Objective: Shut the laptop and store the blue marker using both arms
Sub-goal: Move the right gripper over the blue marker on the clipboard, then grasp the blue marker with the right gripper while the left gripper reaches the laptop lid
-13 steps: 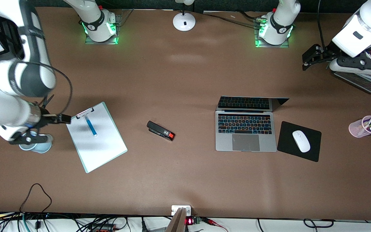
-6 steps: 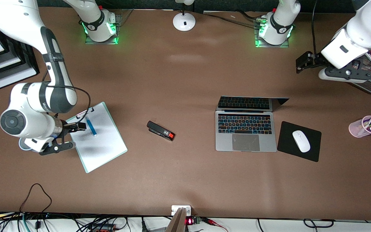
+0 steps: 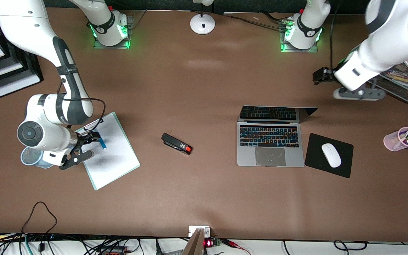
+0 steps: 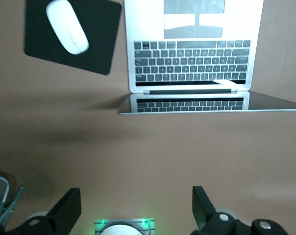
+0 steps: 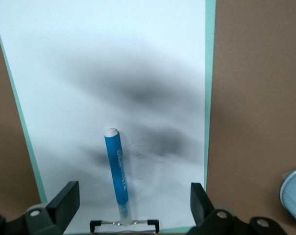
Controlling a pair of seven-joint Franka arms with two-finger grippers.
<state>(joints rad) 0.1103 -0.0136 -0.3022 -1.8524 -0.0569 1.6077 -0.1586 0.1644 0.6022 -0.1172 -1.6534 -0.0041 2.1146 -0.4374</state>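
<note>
The laptop (image 3: 270,143) lies open on the table, its screen tilted far back; it also shows in the left wrist view (image 4: 189,54). My left gripper (image 3: 320,75) is open and empty in the air over bare table between the laptop and the left arm's base; its fingers (image 4: 69,210) frame bare table. The blue marker (image 3: 102,143) lies on a white clipboard (image 3: 113,161) toward the right arm's end. My right gripper (image 3: 91,136) is open just above the clipboard's clip end. In the right wrist view the marker (image 5: 116,169) lies between the open fingers (image 5: 64,198), untouched.
A white mouse (image 3: 331,155) sits on a black mouse pad (image 3: 345,166) beside the laptop. A black stapler (image 3: 176,143) lies mid-table. A pink pen cup (image 3: 400,140), a wire tray (image 3: 407,88), a pale blue cup (image 3: 30,157), a lamp base (image 3: 202,23) and stacked paper trays (image 3: 2,76) stand around the edges.
My right gripper has swung in over the clipboard's clip end to the marker. My left arm has moved from the wire tray toward the laptop.
</note>
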